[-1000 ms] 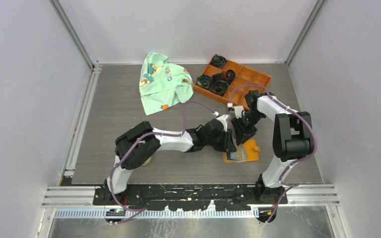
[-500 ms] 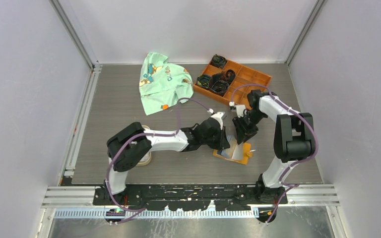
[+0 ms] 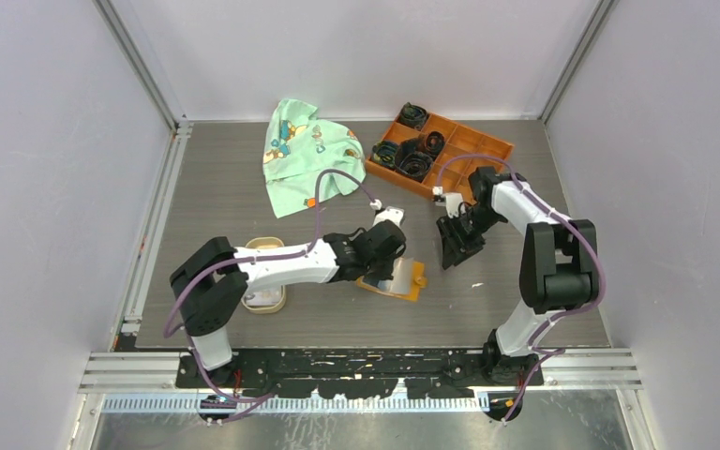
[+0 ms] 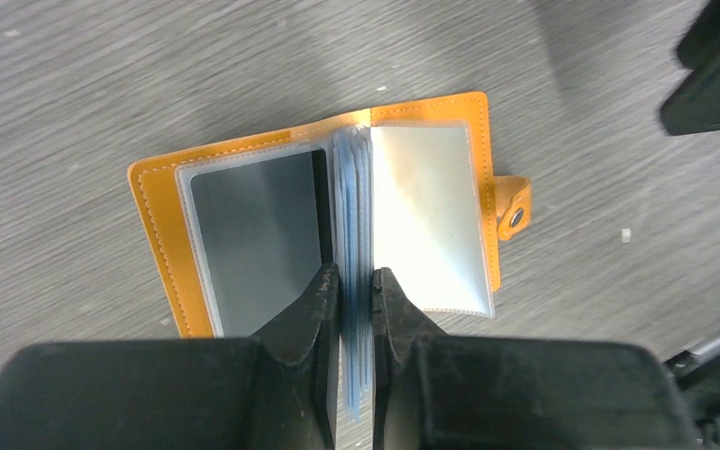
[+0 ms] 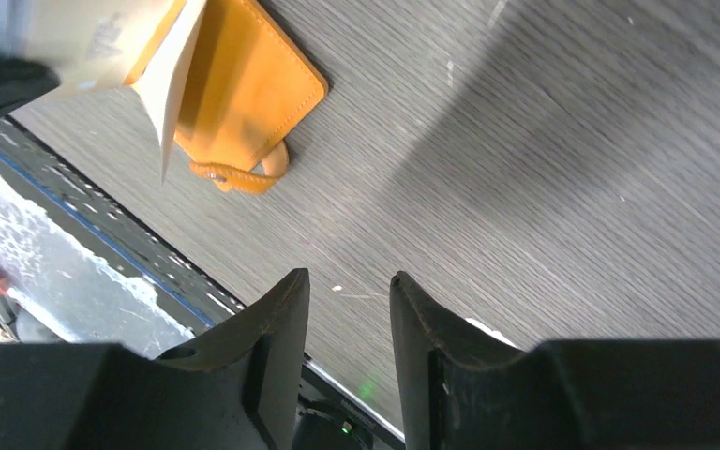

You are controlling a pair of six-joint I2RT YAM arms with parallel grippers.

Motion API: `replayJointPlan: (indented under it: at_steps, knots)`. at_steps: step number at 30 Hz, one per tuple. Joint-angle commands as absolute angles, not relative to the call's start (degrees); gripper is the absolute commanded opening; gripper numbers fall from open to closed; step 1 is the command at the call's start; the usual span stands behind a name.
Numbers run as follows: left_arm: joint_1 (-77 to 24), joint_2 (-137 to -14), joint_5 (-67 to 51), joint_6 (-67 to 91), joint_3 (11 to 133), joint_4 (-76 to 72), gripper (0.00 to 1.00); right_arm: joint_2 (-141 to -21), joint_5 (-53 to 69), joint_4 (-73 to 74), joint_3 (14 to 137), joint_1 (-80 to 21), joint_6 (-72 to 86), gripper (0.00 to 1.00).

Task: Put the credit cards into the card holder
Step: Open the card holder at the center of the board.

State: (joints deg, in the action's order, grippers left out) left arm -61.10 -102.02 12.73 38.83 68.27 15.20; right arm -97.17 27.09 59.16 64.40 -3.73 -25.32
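Plainly, the holder (image 4: 347, 187) is lying open on the table (image 4: 103, 84), orange cover down, with its snap strap sticking out to the right of the left gripper (image 4: 356, 281). That gripper is clenching the near edge of the holder's pale blue leaves, one finger pressing on each side of the stack. A grey card (image 4: 253, 234) is showing through the clear pocket left of the fingers. The pocket to their right is looking pale and blank.

The right gripper (image 5: 349, 291) is hovering over bare table, its jaws parted and grasping nothing, with the holder (image 5: 244, 94) ahead and to its left.

Grey wood-grain board is making up the surface, flecked with a few pale specks, and pale walls (image 3: 56, 187) are closing it in on three sides. From the right wrist, the table's edge is running just past the holder, with a dark rail (image 5: 84, 202) beneath it. Open board is stretching beyond both grippers. Side by side at the far edge, a green cloth (image 3: 305, 155) and an orange tray (image 3: 473, 145) of dark coils are sitting. A tan dish (image 3: 264, 248) is resting behind the left gripper (image 3: 382, 253), beside its forearm, its contents too small to tell.

Only the left wrist view is showing the grip and the card, since overhead the wrist is covering them. Only the right wrist view is showing a pale leaf standing up off the cover.
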Motion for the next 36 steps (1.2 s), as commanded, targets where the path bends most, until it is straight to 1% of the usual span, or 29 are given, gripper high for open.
replayJointPlan:
  at_steps: [1, 5, 6, 8, 11, 14, 17, 23, 27, 30, 33, 36]
  knots:
    - [-60.9, -100.93, 20.38, 35.12, 74.11, 26.87, 0.04, -93.74, 34.93, 57.07, 64.48, -3.53, -23.71, 0.42]
    - [-61.26, -107.4, 20.08, 33.75, 81.97, 32.92, 0.1, -95.78, 43.56, 55.13, 64.27, -3.71, -18.84, 0.41]
    - [-61.37, -108.9, 19.98, 33.63, 84.15, 34.35, 0.13, -96.35, 44.77, 54.19, 63.98, -3.69, -17.56, 0.41]
    - [-61.66, -111.33, 18.47, 33.49, 87.27, 35.5, 0.23, -97.45, 46.21, 51.67, 63.12, -3.7, -14.57, 0.41]
    - [-61.9, -112.99, 14.46, 33.93, 88.62, 32.58, 0.29, -98.88, 46.93, 47.85, 61.69, -3.7, -10.56, 0.4]
    - [-62.05, -114.49, 12.06, 34.52, 89.6, 30.15, 0.34, -100.33, 42.85, 45.46, 61.21, -3.81, -7.23, 0.37]
    - [-62.01, -115.11, 7.47, 35.5, 88.83, 25.24, 0.38, -101.47, 39.54, 45.04, 61.56, -4.13, -6.07, 0.36]
    - [-60.56, -116.05, -3.23, 39.11, 85.22, 13.3, 0.43, -102.61, 33.77, 46.26, 62.79, -5.96, -6.77, 0.36]
    - [-59.68, -117.69, -4.3, 39.75, 84.77, 12.93, 0.46, -99.28, 29.46, 45.94, 63.78, -5.15, -7.16, 0.37]
    - [-59.65, -117.93, -5.51, 40.41, 84.03, 11.6, 0.48, -94.19, 31.8, 44.48, 63.03, -3.33, -6.95, 0.38]
    - [-59.62, -117.34, -6.11, 41.19, 83.44, 10.15, 0.51, -91.69, 35.69, 44.75, 62.4, -2.14, -6.81, 0.39]
    - [-59.68, -115.72, -6.88, 41.91, 81.76, 7.67, 0.58, -91.54, 36.89, 45.39, 62.87, -1.57, -7.05, 0.39]
